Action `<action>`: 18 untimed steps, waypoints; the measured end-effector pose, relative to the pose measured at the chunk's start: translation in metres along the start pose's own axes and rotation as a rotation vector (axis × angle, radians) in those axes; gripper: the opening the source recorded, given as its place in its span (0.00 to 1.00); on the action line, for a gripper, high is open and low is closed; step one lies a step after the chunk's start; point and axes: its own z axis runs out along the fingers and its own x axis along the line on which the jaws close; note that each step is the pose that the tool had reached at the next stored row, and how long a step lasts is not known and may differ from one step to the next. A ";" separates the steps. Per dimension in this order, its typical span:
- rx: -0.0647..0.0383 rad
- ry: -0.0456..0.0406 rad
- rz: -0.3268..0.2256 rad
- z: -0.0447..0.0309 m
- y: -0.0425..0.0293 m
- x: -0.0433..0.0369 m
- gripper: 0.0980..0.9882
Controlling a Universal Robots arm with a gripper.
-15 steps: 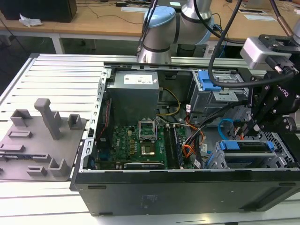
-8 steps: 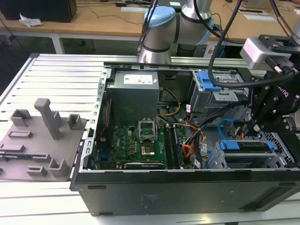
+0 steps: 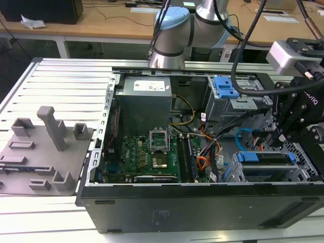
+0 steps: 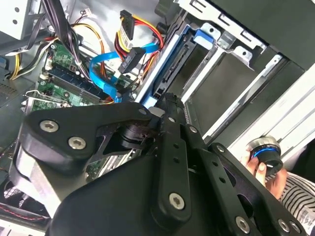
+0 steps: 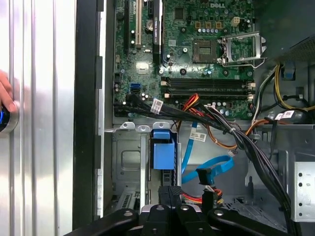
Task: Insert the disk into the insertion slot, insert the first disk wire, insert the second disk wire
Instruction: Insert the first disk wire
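Gripper [image 5: 170, 191]: jaws drawn together, nothing held, tips at the near end of the disk [image 5: 163, 150]. The disk sits in the insertion slot [image 3: 301, 152], its lower length hidden. The second disk wire [image 5: 214, 169] loops alongside, dark plug apart from the disk.

There is one robot arm [image 3: 174, 30], one open computer case [image 3: 192, 207], one green board [image 3: 147, 152] and one grey power box [image 3: 144, 104]. I count one disk [image 3: 267, 158], one insertion slot [image 3: 304, 167], one small blue bracket [image 3: 225, 86], one light-blue second disk wire [image 5: 221, 166] and several orange wires [image 3: 201, 163]. One person's hand [image 4: 269, 177] shows in the second wrist view, and one round knob [image 4: 263, 150].
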 end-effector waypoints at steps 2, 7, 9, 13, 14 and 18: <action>0.000 0.0000 0.000 -0.0002 -0.0051 -0.0003 0.01; 0.000 0.0001 0.000 -0.0005 -0.0118 -0.0069 0.01; 0.000 0.0002 0.000 -0.0006 -0.0129 -0.0082 0.01; 0.000 0.0002 0.000 -0.0007 -0.0162 -0.0126 0.01; 0.000 0.0002 0.000 -0.0007 -0.0166 -0.0139 0.01; 0.000 0.0001 0.000 -0.0004 -0.0175 -0.0197 0.01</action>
